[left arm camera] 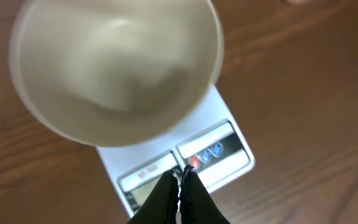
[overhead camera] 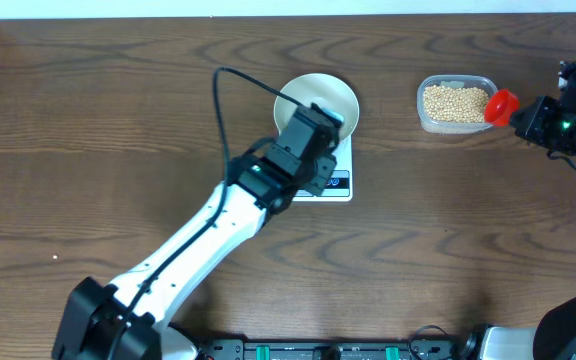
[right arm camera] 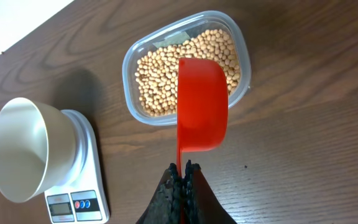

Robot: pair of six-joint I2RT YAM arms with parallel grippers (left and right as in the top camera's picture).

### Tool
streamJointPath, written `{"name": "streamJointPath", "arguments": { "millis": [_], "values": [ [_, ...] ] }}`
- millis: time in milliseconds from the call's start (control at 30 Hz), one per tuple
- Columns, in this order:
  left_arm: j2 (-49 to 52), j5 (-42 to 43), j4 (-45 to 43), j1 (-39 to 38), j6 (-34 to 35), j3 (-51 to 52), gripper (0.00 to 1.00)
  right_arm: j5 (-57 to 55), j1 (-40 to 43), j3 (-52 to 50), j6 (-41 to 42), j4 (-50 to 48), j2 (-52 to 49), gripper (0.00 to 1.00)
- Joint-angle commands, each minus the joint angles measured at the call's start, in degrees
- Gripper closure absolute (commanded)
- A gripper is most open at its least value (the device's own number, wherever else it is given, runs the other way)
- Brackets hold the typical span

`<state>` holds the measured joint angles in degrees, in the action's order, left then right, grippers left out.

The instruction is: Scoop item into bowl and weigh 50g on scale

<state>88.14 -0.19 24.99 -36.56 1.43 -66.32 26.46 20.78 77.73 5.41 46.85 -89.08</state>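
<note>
Pale tan round beans in clear plastic tub lie straight ahead of right end effector, clamped on red plastic scoop whose long axis points at them; left end effector, closed empty, sits at white rectangular scale.

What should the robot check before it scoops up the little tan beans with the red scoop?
1. Round white bowl sits on the small white digital scale: ok.
2. Bowl is empty: ok.
3. Right gripper is shut on the handle of the red plastic scoop: ok.
4. Scoop is empty and at the edge of the clear plastic tub of pale tan beans: ok.
5. Scale's grey display reads zero: cannot tell, too blurry.
6. Left gripper is out of the way: not ok. It is shut, with its tip by the scale's buttons.
</note>
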Motion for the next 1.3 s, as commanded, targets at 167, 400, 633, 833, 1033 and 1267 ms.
{"name": "streamJointPath", "arguments": {
  "millis": [167,400,633,833,1033,1267],
  "values": [
    [0.0,-2.6,-4.2,7.0,-0.1,-0.9,0.92,-0.9,-0.2,0.5,0.1,-2.4,0.8,0.99],
    [0.6,-2.6,-6.8,9.1,-0.1,-0.9,0.93,-0.9,-0.2,0.5,0.1,-6.4,0.8,0.99],
    [2.1,-2.6,-7.8,9.1,-0.1,-0.9,0.92,-2.7,-0.2,0.5,0.1,-9.0,0.8,0.99],
    [2.1,-2.7,-11.1,9.6,-0.1,-0.9,0.93,-3.0,-0.2,0.5,0.2,-10.5,0.8,0.99],
    [2.1,-2.7,-11.8,9.6,-0.1,-0.9,0.93,-3.0,-0.2,0.5,0.2,-10.9,0.8,0.99],
    [2.1,-2.7,-11.8,9.6,-0.1,-0.9,0.93,-3.0,-0.2,0.5,0.2,-10.6,0.8,0.99]
  ]
}}
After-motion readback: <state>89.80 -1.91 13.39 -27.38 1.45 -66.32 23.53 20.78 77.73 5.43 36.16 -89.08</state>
